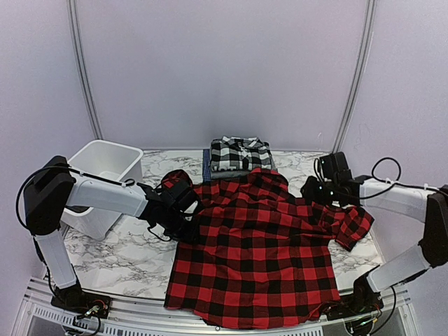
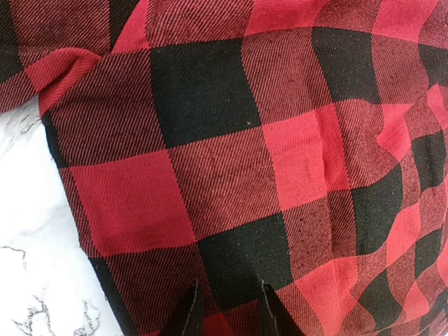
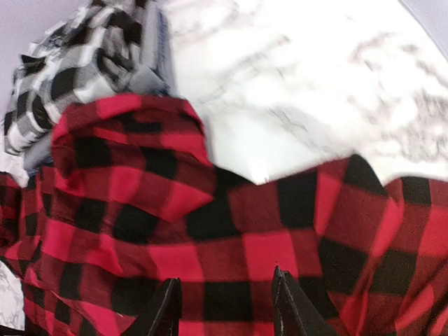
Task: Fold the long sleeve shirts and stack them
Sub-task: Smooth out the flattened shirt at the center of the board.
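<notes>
1. Near edge of the counter (image 1: pixel 119 255): a red-and-black checked shirt (image 1: pixel 255 259) lies spread open and unfolded. Its hem droops over that edge, and folding looks barely begun.
2. Middle, left side: the left tool (image 2: pixel 229 308) rests over the flat left side of the shirt's body. Its fingers stand a narrow gap apart over the cloth, and I cannot tell whether they pinch it.
3. Middle, right side: the right tool (image 3: pixel 225 308) hovers at the right shoulder with its fingers wider apart, gripping nothing visible. That sleeve is crumpled near the right edge.
4. Far edge, centre: a black-and-white plaid shirt (image 1: pixel 240 154) sits folded on a stack, with a blue shirt (image 1: pixel 206 166) showing beneath. This part looks finished.
5. Room to move: there is bare marble to the left of the red shirt. A white tub (image 1: pixel 105 164) crowds the far left corner.
</notes>
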{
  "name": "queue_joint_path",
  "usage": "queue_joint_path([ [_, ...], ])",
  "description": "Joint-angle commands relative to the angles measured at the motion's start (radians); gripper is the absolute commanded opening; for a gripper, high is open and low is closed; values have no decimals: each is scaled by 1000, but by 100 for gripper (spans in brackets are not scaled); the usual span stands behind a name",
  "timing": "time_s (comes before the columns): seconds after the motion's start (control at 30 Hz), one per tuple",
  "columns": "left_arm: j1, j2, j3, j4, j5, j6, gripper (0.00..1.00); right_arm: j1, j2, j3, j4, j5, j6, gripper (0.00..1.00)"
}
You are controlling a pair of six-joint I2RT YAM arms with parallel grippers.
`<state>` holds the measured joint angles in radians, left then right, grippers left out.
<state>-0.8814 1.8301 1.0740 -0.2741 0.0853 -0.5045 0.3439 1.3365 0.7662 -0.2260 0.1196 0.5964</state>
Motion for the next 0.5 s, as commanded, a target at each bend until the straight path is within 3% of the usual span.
queue_joint_path([
  [0.0,7,-23,19,-44,-12,12,29,-5,150,177,81,-82,-111,34],
  [0.17,7,-19,28,-46,-8,12,29,-5,368,301,130,-207,-131,21],
  [0.47,7,-25,36,-58,-13,14,29,-23,602,402,116,-172,-119,13],
])
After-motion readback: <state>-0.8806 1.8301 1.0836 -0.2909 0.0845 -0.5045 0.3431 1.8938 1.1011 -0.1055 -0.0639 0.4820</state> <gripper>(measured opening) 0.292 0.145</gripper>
